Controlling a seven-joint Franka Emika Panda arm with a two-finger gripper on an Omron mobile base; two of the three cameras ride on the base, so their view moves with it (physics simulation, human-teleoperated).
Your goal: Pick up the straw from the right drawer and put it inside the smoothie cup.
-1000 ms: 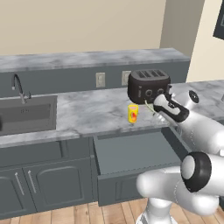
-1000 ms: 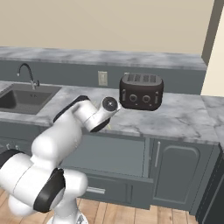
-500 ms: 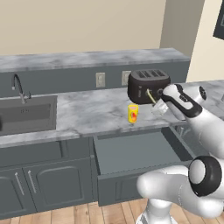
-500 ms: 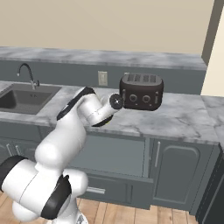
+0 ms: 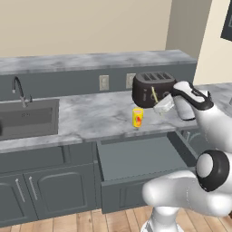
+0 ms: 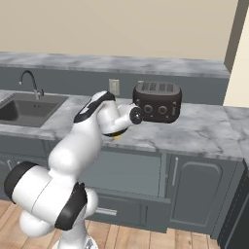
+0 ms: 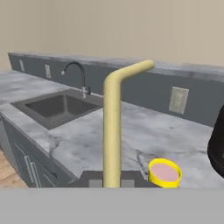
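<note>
Marbled worktop beneath the jaws, right drawer pulled open below them, black toaster just behind, cut off at the hand view's edge, smoothie cup below and beside the jaws, jaws clamped on the straw, fingertips hidden.

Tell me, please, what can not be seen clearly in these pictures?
- Right base view: the cup is almost fully behind the arm; just a yellow sliver shows.
- Hand view: the lower end of the straw and the pincer fingertips run into the bottom edge.
- Left base view: the right part of the front of the open drawer is hidden by the arm.
</note>
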